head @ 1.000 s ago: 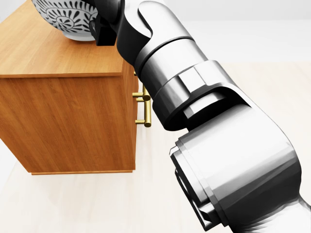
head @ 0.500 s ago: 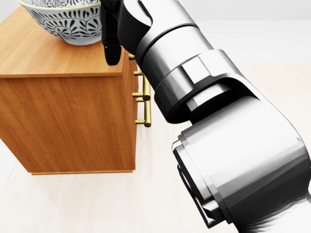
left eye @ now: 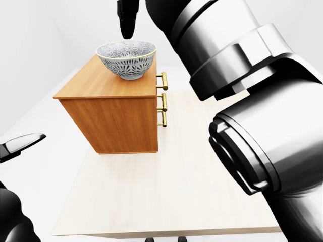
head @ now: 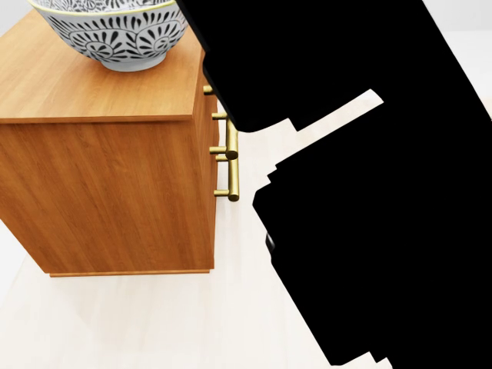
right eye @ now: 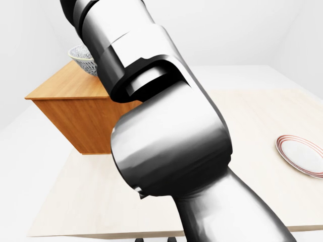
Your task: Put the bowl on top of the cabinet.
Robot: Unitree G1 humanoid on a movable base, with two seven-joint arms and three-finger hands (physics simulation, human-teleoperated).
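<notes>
Left hand (left eye: 20,145) barely peeks in at the left-eye view's left edge, grip unreadable; bowl (left eye: 126,59) sits upright on the cabinet (left eye: 108,88) top, probably rigid, glazed, slick, chippable, best taken at the rim; right hand (left eye: 127,17) hangs just above, fingers off it, spread unclear.

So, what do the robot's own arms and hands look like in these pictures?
The right arm is made of glossy silver-grey rounded shells with black joints between the segments. The right hand shows only dark, matte black fingers. The left hand is a dark pointed shape with a pale sheen. No cables, sleeves or markings are visible.
</notes>
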